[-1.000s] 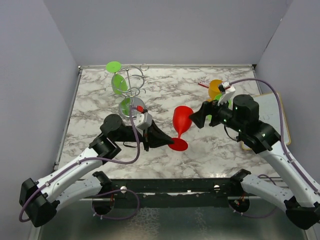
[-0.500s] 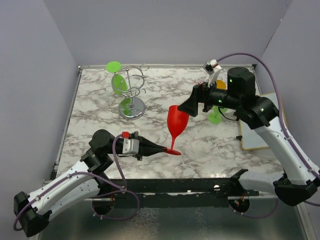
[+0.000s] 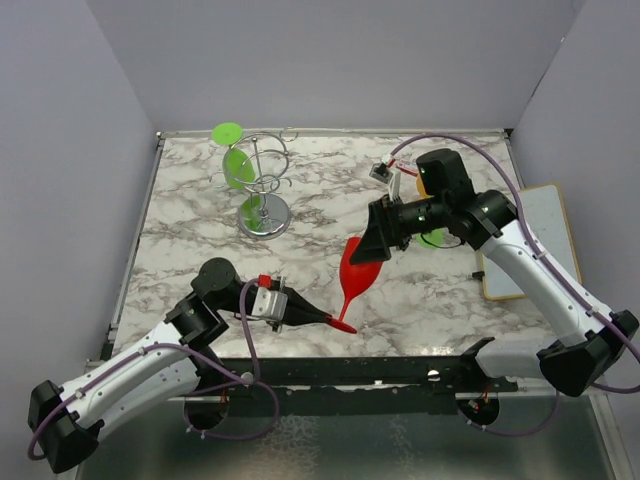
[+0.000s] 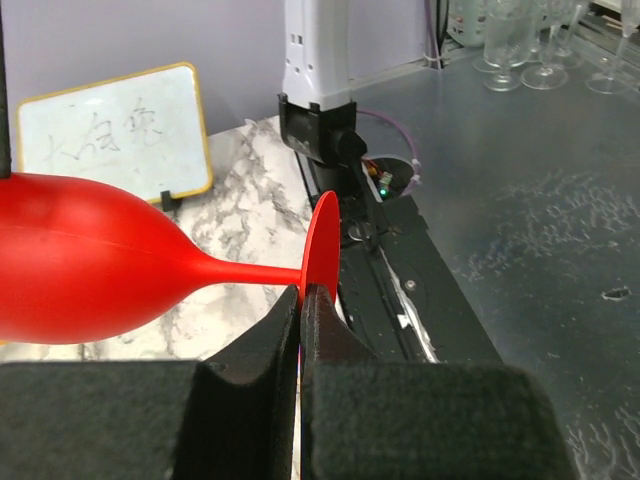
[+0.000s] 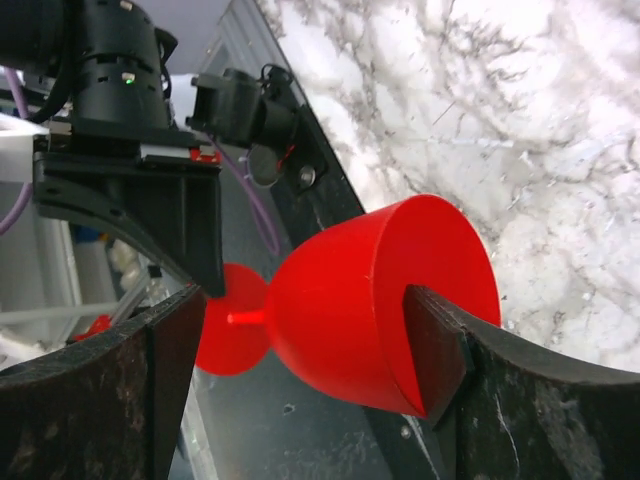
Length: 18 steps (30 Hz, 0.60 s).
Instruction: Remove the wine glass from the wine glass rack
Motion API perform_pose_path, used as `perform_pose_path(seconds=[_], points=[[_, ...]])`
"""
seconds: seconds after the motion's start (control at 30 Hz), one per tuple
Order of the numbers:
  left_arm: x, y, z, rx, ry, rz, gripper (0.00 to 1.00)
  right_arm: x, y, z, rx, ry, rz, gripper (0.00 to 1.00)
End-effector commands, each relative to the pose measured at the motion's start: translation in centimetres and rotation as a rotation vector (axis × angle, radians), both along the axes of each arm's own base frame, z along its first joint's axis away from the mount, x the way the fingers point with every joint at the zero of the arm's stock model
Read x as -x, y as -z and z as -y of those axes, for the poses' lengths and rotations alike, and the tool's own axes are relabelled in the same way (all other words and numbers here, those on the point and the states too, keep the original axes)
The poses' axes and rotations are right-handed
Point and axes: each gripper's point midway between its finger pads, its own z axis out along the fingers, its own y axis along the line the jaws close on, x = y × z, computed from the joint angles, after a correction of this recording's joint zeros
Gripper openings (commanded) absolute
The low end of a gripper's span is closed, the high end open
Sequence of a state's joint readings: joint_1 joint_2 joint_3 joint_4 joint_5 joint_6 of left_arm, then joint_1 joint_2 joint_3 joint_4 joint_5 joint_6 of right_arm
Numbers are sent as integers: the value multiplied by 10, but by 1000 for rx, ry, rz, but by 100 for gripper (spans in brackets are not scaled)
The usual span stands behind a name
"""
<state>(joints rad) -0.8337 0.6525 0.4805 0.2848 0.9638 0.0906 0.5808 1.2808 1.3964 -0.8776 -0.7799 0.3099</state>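
**Item:** red wine glass [image 3: 357, 272].

**Location:** off the wine glass rack [image 3: 270, 220], in the air over the middle of the near edge of the surface [image 3: 330, 190], well apart from the rack.

**Attitude:** tilted. The long axis runs from the foot, low and toward the near edge, up to the bowl, which points toward the far right corner.

**Left tool** [image 3: 322, 318]: pressed together on the foot disc. The left wrist view shows the disc edge-on between the fingers, with the stem leading off sideways to the left.

**Right tool** [image 3: 366, 250]: at the other end of the same axis, spread wide with the bowl between its fingers. In the right wrist view one finger overlaps the bowl's mouth and the other shows a gap. Contact cannot be told.

**Governing relation:** the glass lies end to end between the two tools, foot to the left arm and bowl to the right. By judgement the left tool alone bears it. A grip by the right would have to close across the bowl, square to the axis.

**Rack:** upright near the far left corner. A green wine glass [image 3: 238, 166] hangs in its loops, foot uppermost. The left arm is the nearer to it.

**Writing:** a whiteboard [image 4: 110, 130] at the right edge carries handwritten Chinese characters that read roughly 大白兔. No brand or label can be read.
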Motion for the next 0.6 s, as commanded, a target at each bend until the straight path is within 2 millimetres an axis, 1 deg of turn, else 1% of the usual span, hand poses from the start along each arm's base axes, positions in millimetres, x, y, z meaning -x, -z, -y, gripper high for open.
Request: perform_pose_path(seconds=[0.0,0.07,0.17,0.33,0.47,0.57], points=[[13,9,-5,-39,75,38,0,33,-7,1,-70,-118,-91,78],[14,13,-6,-46,80,42,0,39,-6,5,-61,-125,-110,75],[18,16,-8,-47,101,48,0,56,-7,10,-82,-162,-148,71],[27,17,-10,-55,160,44,0,87,-17,18,-164,-232,-207,69],[30,18,-11,-54,181,46,0,102,-23,27,-181,-235,-208,69],[32,15,-11,-52,197,48,0,113,-23,30,-204,-254,-237,64]])
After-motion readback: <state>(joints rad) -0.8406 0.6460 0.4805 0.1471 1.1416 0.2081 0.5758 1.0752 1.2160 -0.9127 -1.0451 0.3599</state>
